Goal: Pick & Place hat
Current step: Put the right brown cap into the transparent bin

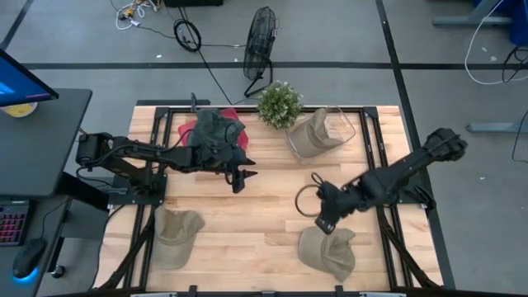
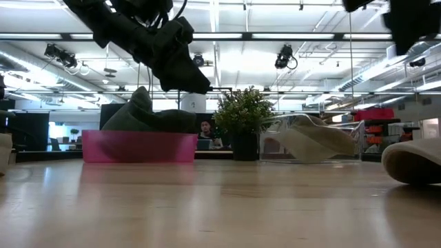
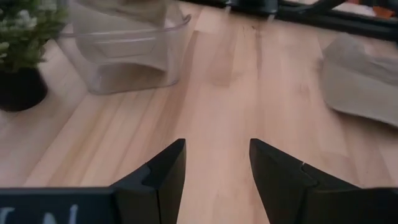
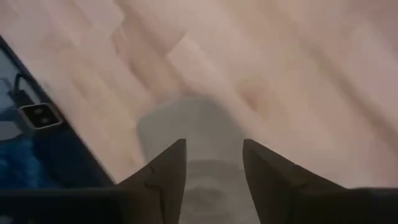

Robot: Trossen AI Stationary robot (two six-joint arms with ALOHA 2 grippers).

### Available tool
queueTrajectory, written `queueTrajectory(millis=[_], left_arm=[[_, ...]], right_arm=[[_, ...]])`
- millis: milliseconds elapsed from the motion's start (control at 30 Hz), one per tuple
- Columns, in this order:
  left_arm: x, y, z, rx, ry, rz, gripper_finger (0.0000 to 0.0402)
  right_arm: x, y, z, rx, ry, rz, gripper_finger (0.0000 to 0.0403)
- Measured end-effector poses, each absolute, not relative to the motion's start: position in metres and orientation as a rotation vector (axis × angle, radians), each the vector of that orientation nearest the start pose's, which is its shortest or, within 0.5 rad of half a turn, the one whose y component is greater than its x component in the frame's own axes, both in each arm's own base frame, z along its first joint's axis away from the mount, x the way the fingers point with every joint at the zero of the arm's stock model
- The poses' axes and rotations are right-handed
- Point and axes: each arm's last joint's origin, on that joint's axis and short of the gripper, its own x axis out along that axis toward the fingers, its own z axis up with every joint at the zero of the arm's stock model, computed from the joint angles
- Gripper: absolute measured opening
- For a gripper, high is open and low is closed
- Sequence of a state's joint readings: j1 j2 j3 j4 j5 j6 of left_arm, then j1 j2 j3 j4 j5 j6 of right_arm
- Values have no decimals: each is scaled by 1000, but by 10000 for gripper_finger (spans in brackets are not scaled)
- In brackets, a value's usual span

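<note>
A beige hat (image 1: 328,252) lies on the table's near right part; it also shows in the low view (image 2: 413,162) and between the fingers in the right wrist view (image 4: 189,134). My right gripper (image 1: 323,223) hangs open above its far edge without touching it. A second beige hat (image 1: 176,234) lies near left. A third beige hat (image 1: 313,134) sits in a clear container (image 1: 348,125). A dark green hat (image 1: 213,130) rests in a pink bin (image 2: 138,147). My left gripper (image 1: 239,182) is open and empty, raised over the table's middle (image 3: 217,168).
A potted plant (image 1: 280,104) stands at the far edge between the pink bin and the clear container. Bare wood (image 1: 256,214) lies between the two grippers. A black cable loop (image 1: 307,198) hangs by the right wrist. A desk with a monitor (image 1: 21,82) stands left of the table.
</note>
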State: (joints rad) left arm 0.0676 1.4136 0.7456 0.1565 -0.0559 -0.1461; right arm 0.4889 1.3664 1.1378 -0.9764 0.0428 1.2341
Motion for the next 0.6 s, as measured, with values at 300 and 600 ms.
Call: queueTrajectory(millis=[300,600], left_arm=[[294,-11,217,-144,504,-216,181],[294,-17,217,-57,495,-253,181]], right_arm=[[223,184,242,948,1232,-471,162],[229,207,207,1034,1343,-594,162]])
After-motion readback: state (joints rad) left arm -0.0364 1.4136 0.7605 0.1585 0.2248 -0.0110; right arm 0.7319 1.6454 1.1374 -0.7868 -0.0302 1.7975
